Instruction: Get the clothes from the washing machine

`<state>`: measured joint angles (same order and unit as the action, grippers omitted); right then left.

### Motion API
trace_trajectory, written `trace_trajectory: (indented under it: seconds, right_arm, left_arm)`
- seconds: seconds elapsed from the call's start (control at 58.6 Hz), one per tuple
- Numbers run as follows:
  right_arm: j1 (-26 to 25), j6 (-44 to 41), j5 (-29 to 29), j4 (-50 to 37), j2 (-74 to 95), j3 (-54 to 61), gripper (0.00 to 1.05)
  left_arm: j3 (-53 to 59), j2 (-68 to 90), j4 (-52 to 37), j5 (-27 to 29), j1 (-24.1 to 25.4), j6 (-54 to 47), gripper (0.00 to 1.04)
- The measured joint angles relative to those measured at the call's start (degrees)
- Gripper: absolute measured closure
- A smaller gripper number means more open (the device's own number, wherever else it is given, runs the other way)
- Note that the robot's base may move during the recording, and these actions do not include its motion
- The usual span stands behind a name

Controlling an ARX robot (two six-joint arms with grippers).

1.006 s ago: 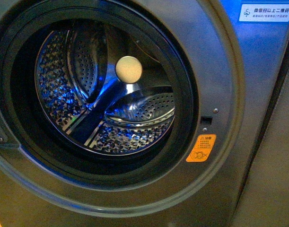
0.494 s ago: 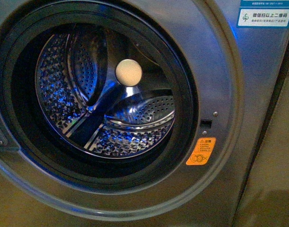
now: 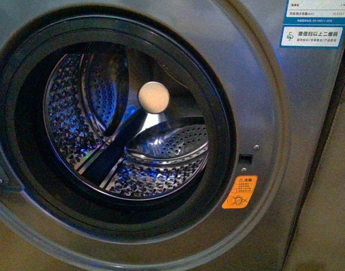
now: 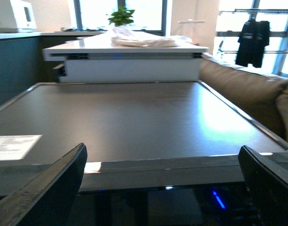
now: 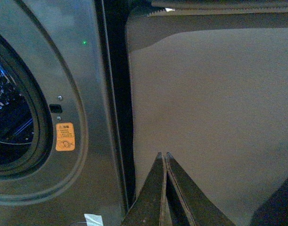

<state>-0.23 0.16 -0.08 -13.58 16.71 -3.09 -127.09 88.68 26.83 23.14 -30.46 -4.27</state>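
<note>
Clothes are not seen in the washing machine (image 3: 262, 90); its drum (image 3: 127, 135) has slid lower in view. Left jaws (image 4: 162, 188) are spread; right jaws (image 5: 163, 188) are closed, beside the machine.

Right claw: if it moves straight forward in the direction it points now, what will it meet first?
Probably the beige panel beside the washing machine. The shut right claw points at it, not at the porthole; depth is unclear.

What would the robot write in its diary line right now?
washing machine door open | drum shows no clothes | left gripper open | right gripper shut, empty
</note>
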Motion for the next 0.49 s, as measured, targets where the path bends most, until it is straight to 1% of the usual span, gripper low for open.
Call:
trace_trajectory:
  seconds: [0.085, 0.239, 0.307, 0.358, 0.375, 0.392, 0.46, 0.494]
  right_arm:
    - [0.0, 0.0, 0.0, 1.0, -1.5, 0.5, 1.02]
    - [0.0, 0.0, 0.0, 1.2, -3.9, 2.2, 1.02]
    - [0.0, 0.0, 0.0, 1.8, -4.9, 2.8, 1.02]
    - [0.0, 0.0, 0.0, 2.2, -5.4, 2.8, 1.02]
    - [0.0, 0.0, 0.0, 2.5, -5.7, 2.8, 1.02]
    - [0.0, 0.0, 0.0, 2.6, -5.8, 2.8, 1.02]
    - [0.1, 0.0, 0.0, 3.5, -6.9, 2.8, 1.02]
    - [0.0, 0.0, 0.0, 8.3, -10.4, 2.8, 1.02]
  left_arm:
    - [4.5, -4.3, -0.1, 0.8, 3.1, 1.6, 0.07]
    - [14.0, -11.3, -3.7, 1.7, 5.2, 3.2, 0.07]
    - [17.6, -13.7, -4.0, 2.8, 5.8, 4.1, 0.07]
    - [19.8, -15.5, -0.8, 0.8, 7.1, 4.1, 0.13]
    - [22.2, -17.1, -0.1, -0.9, 7.9, 4.1, 0.17]
    - [23.7, -17.9, -0.2, -1.2, 8.2, 4.1, 0.19]
    - [35.4, -24.4, -3.9, -4.3, 10.6, 4.1, 0.31]
    - [44.3, -29.5, -8.2, -5.7, 12.2, 4.1, 0.40]
